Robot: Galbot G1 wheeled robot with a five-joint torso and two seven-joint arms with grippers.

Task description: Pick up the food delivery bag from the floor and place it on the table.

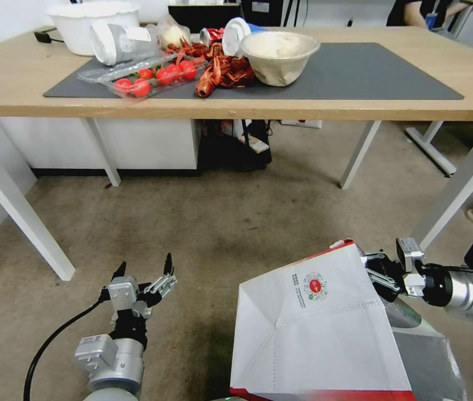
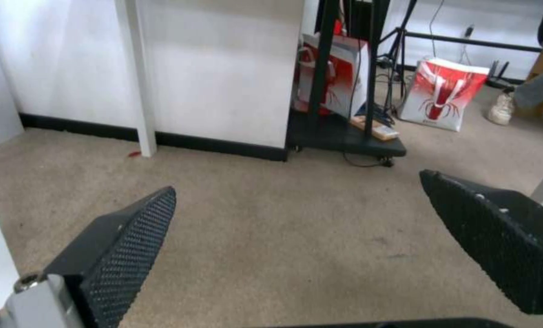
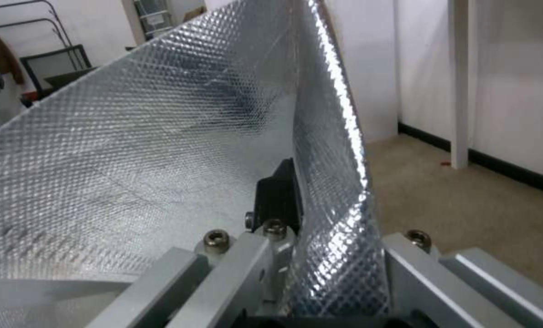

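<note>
Two black fingers of the right gripper point(image 1: 380, 274) are clamped on the top edge of the food delivery bag point(image 1: 317, 328), a large boxy white paper bag with red sides and a small round red logo point(image 1: 315, 286) printed on its white face. In the right wrist view one dark finger pad point(image 3: 278, 196) presses flat against the bag's silver foil lining point(image 3: 162, 168), a quilted, diamond-embossed sheet that catches the light, while the thin folded wall of the bag runs between the jaws. The bag hangs tilted from this grip, low in front of the robot over the beige short-pile carpet point(image 1: 230, 228), its creased paper panel facing up in the head view and a red strip showing along its lower edge.

The left gripper point(image 1: 144, 273) hovers over bare carpet to the left of the bag, well apart from it, its two black fingers spread wide and holding nothing; the left wrist view shows their pads point(image 2: 131, 255) covered in a fine dotted rubber texture.

Beyond the carpet stands the table point(image 1: 13, 78), a wide light-wood rectangular top on slanted white metal legs, covered in part by a flat dark grey mat point(image 1: 370, 72). On the mat lie a clear plastic tray of red cherry tomatoes point(image 1: 155, 75), a heap of red crayfish shells point(image 1: 222, 69) and a beige paper bowl point(image 1: 279, 55); a white plastic bowl point(image 1: 88, 25) sits at the far left of the tabletop.
</note>
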